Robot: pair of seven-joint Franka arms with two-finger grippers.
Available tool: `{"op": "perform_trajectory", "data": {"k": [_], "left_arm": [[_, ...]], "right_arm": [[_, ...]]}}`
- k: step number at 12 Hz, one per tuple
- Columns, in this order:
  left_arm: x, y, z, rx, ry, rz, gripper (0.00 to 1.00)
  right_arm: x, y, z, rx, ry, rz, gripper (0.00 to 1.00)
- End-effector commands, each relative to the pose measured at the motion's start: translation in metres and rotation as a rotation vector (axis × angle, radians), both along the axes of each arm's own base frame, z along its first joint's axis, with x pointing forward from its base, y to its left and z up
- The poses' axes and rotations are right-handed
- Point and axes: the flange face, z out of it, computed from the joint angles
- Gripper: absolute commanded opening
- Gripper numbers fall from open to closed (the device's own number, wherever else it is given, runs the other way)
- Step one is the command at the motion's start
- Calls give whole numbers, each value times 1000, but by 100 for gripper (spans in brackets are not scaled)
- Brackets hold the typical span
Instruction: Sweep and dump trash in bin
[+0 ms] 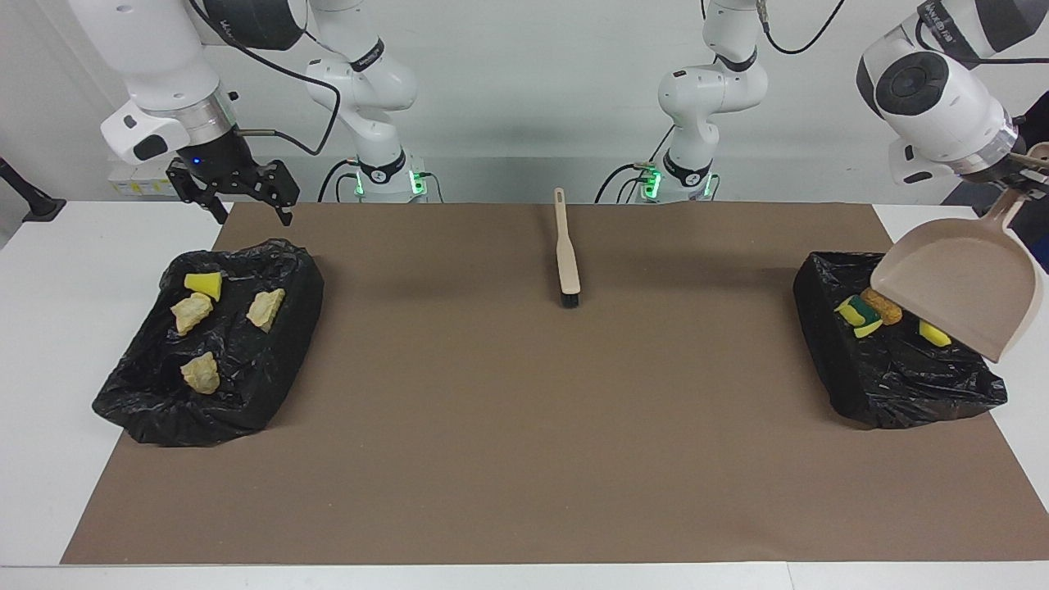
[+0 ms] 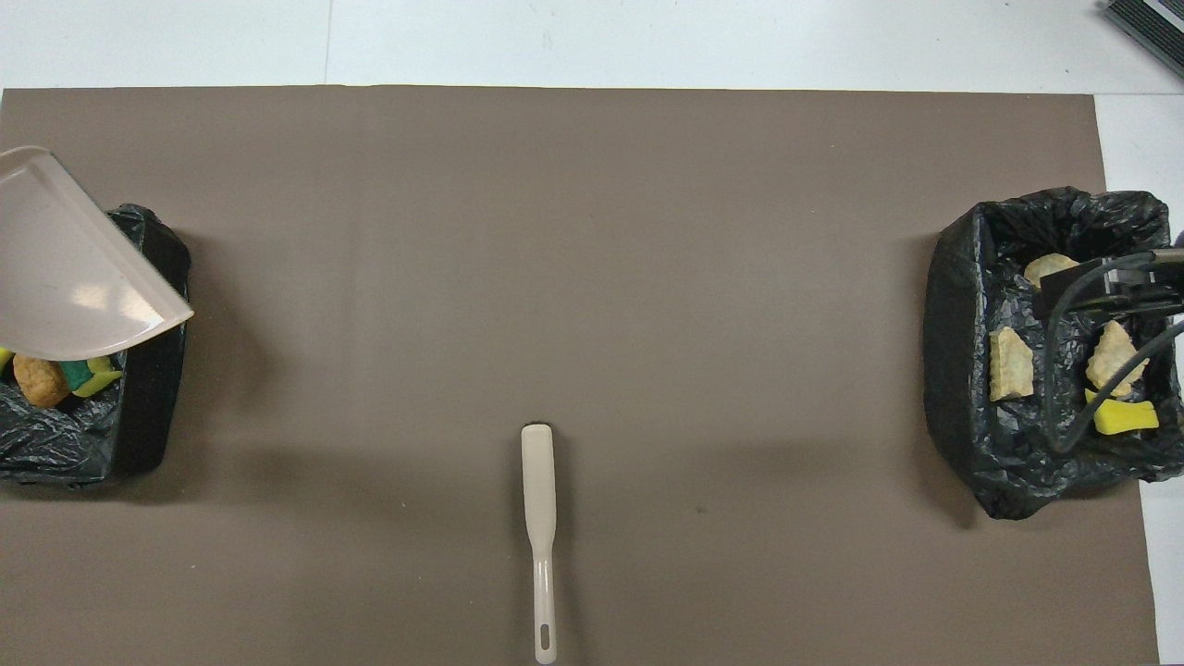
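Observation:
My left gripper (image 1: 1016,176) is shut on the handle of the beige dustpan (image 1: 959,287), which hangs tilted, mouth down, over the black-lined bin (image 1: 893,377) at the left arm's end. In that bin lies trash: a yellow-green sponge (image 1: 856,315), a golden-brown nugget (image 1: 885,309) and a yellow piece (image 1: 934,333). From overhead the dustpan (image 2: 65,268) covers part of this bin (image 2: 148,370). My right gripper (image 1: 255,218) stands open and empty in the air above the rim of the second bin (image 1: 270,377). That bin holds a yellow sponge (image 1: 202,283) and three beige chunks (image 1: 191,312).
The beige brush (image 1: 565,254) lies on the brown mat (image 1: 524,426) midway between the bins, handle toward the robots, also seen overhead as the brush (image 2: 539,518). The second bin (image 2: 953,351) sits at the mat's edge at the right arm's end.

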Motion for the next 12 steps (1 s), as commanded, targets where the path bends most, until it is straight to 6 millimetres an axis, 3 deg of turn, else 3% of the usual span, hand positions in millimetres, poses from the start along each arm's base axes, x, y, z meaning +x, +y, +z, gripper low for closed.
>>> {"op": "perform_trajectory", "data": {"k": [1,6,8,12], "left_arm": [[0,-20,-4,-199,-82,140,0],[4,-97,-16,-376,-205,454,0],[-1,-144,-15,-416,-221,501,0],[-1,-194,-24,-498,-278,582,0]], "right_arm": [[-6,3,1,17,-4,-16,100],[-6,3,1,17,-4,-16,100],[-6,3,1,17,-4,-18,100],[-6,3,1,17,-4,-18,100]]}}
